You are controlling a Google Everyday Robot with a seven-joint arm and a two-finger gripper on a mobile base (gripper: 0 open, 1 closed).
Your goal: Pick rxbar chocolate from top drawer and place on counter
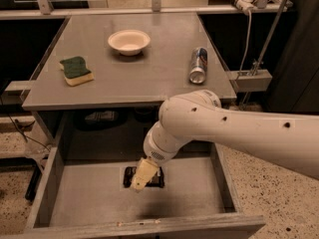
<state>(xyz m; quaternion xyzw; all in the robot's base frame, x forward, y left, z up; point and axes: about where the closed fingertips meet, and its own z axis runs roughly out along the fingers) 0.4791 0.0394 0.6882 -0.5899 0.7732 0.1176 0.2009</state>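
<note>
The rxbar chocolate (130, 177) lies flat on the bottom of the open top drawer (89, 198), near its middle and toward the back. Its dark wrapper is partly covered by my gripper (142, 179), which hangs down into the drawer directly over the bar at the end of the white arm (224, 128). I cannot tell whether it touches the bar. The counter (149, 68) is the grey tabletop above the drawer.
On the counter stand a white bowl (128, 41) at the back, a green-and-yellow sponge (76, 70) at the left and a can (198, 64) lying on its side at the right. The drawer's low walls flank the bar. A pole and cables stand at the right rear.
</note>
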